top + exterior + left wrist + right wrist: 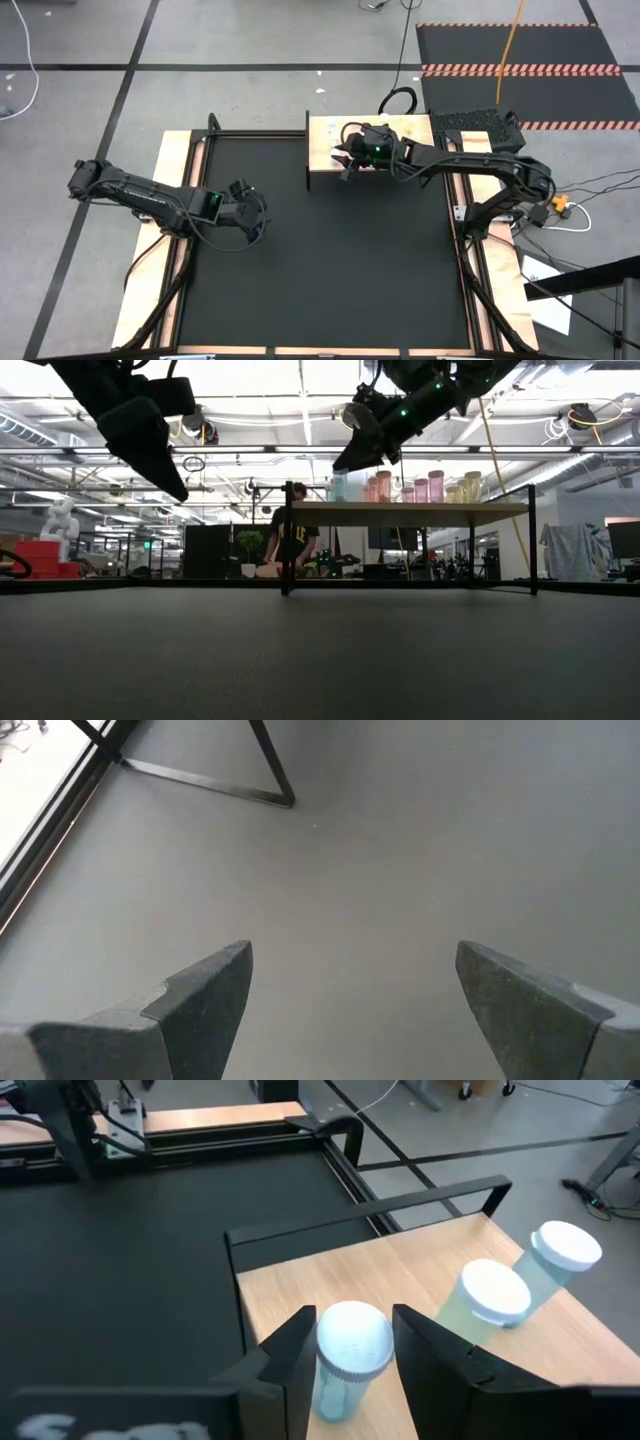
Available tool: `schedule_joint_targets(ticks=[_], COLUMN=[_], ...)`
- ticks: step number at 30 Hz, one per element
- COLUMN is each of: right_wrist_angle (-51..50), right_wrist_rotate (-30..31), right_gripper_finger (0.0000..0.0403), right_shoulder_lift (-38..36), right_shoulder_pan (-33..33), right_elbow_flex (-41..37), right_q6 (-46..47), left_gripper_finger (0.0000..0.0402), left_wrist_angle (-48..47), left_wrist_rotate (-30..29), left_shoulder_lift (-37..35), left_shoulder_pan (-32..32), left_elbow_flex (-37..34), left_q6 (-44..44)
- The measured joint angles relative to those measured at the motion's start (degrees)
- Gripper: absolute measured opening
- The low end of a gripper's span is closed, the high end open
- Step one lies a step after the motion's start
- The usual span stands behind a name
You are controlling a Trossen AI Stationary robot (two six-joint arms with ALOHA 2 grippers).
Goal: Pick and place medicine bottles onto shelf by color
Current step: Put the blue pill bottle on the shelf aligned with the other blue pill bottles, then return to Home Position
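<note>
Black tabletop [320, 260] lies bare under the spread left hand [252, 212]; right hand [355, 1342] pinches a blue bottle [345, 1355].

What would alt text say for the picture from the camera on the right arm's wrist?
The right gripper holds a pale blue, white-capped medicine bottle between its dark fingers, over the corner of the light-wood shelf. Two more white-capped bottles stand on the shelf nearby.

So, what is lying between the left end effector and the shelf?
Nothing. In the high view only bare black tabletop lies between the open left end effector and the shelf; the left wrist view shows the same empty surface.
</note>
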Motion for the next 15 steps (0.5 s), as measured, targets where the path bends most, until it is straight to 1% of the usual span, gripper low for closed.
schedule_joint_targets(ticks=[3, 7, 11, 15], right_wrist_angle=[0.4, 0.9, 1.9, 1.6], right_wrist_rotate=[0.0, 1.7, 1.9, 1.8], right_gripper_finger=[0.0131, 0.0172, 0.021, 0.0232], right_shoulder_lift=[0.4, 0.1, -1.2, -3.2], right_shoulder_pan=[0.0, 0.0, 0.0, 0.5], right_elbow_flex=[0.0, -0.1, 0.0, -0.1], right_q6=[-0.4, -0.4, -0.3, 1.8], left_gripper_finger=[0.0351, 0.0351, 0.0351, 0.0351], left_wrist_angle=[0.6, 0.8, 1.0, 2.9], left_wrist_rotate=[0.0, 0.3, 0.3, 0.4], left_shoulder_lift=[0.0, 0.0, -0.4, -2.7], left_shoulder_pan=[0.0, 0.0, 0.0, 0.1], left_elbow_flex=[0.0, 0.0, -0.1, 0.0], left_q6=[0.0, -1.1, -1.2, -1.1])
